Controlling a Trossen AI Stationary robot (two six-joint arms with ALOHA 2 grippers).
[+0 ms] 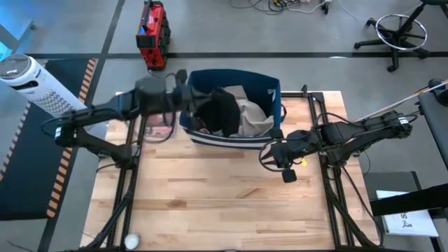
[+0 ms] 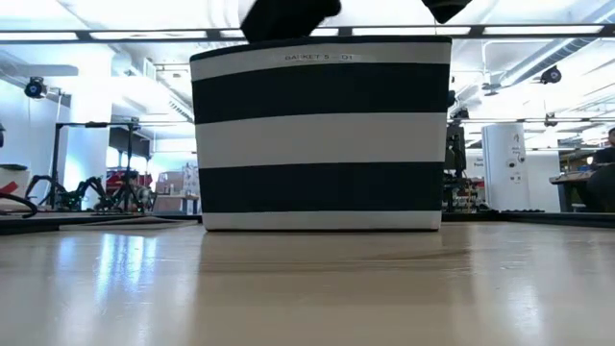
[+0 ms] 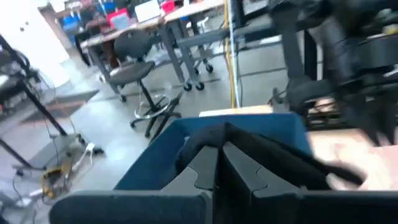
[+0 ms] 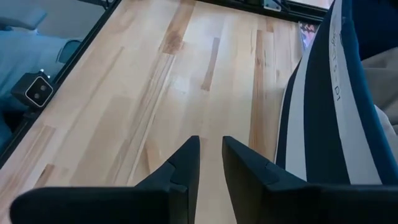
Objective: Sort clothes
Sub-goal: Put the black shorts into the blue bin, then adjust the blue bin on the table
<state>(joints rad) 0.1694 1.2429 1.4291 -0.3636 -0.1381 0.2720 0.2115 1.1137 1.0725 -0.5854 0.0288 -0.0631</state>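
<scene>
A navy bin with white stripes stands at the table's far middle and fills the low view. In it lie a khaki-beige piece and a bit of pink cloth. My left gripper reaches over the bin's left rim and is shut on a black garment, which rises above the rim in the low view. My right gripper hovers over bare table by the bin's near right corner, its fingers a narrow gap apart and empty. My left gripper pinches the black garment between its two fingers at a bunched part; one layer or several, I cannot tell. The fingers come about level from the table's left, over the bin's rim. The garment spreads beyond the fingertips over the bin's inside.
A flat printed book lies on the table left of the bin, under my left arm. The near half of the wooden table is bare. A small white object sits at the near left edge.
</scene>
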